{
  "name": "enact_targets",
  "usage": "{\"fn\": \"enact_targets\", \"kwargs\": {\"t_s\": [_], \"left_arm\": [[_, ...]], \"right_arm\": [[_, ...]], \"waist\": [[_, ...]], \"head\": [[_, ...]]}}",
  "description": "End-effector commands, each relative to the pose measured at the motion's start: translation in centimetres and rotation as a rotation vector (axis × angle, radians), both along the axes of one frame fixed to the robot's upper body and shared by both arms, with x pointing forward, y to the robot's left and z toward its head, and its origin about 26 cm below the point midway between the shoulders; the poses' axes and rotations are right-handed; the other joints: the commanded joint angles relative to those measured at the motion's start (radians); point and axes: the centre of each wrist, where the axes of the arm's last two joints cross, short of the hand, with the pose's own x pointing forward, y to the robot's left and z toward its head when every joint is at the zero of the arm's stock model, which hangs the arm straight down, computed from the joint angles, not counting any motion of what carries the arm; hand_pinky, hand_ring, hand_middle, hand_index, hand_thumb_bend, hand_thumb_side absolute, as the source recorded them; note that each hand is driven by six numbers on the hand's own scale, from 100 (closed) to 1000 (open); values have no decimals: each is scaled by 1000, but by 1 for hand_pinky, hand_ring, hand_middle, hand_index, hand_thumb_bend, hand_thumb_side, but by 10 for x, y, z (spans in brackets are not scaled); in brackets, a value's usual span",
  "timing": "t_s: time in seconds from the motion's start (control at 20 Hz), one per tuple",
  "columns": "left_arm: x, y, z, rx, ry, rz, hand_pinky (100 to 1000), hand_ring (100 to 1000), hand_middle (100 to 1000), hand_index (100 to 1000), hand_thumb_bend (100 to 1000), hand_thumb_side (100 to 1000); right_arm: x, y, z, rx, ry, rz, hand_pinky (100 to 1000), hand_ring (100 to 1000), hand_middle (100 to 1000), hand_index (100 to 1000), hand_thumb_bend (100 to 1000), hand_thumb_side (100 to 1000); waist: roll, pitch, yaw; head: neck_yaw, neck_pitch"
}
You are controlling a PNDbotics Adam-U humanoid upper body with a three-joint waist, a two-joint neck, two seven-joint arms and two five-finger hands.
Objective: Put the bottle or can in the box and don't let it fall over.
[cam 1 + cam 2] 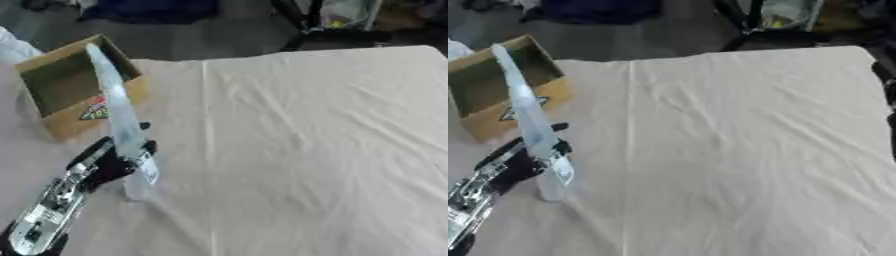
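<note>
A tall clear plastic bottle [118, 110] with a white label stands tilted, its top leaning up and left toward the box. My left hand [109, 162] comes in from the lower left and its fingers are curled round the bottle's lower part. The bottle's base [140, 190] is at or just above the cloth; I cannot tell which. An open cardboard box [61, 82] sits at the far left of the table, its opening facing up, with a coloured sticker on its front. The bottle's top overlaps the box's rim in the picture. Part of my right hand shows at the right edge of the right eye view.
A cream cloth [306, 140] covers the table, with a crease running front to back near the middle. Beyond the far edge lie a dark floor, black stand legs [341, 35] and a blue object.
</note>
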Motion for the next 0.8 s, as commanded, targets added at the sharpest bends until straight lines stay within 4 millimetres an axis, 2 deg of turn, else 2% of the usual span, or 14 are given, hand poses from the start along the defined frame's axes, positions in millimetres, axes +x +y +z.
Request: {"fn": "enact_targets", "kwargs": {"t_s": [0.05,0.1,0.3,0.8], "left_arm": [[-2,3,-2,22,5,-12,1000,577,961,100,100,554],[-2,2,-1,23,-5,-16,1000,576,959,100,100,558],[-4,0,9,20,-105,-63,1000,601,986,101,100,672],[-8,0,52,-65,-440,-63,1000,654,1000,103,100,672]], "right_arm": [[-3,-2,11,-18,-35,0,1000,1000,948,1000,100,470],[-3,-2,12,-18,-35,-1,1000,1000,948,1000,100,470],[-3,-2,12,-16,-34,-3,1000,1000,948,1000,100,470],[-3,-3,11,-13,-32,-7,1000,1000,947,1000,100,470]], "waist": [[-5,-9,-2],[-4,-9,-2],[-4,-9,-3],[-2,-12,-3]], "head": [[-5,-17],[-5,-17],[-7,-16],[-9,-15]]}}
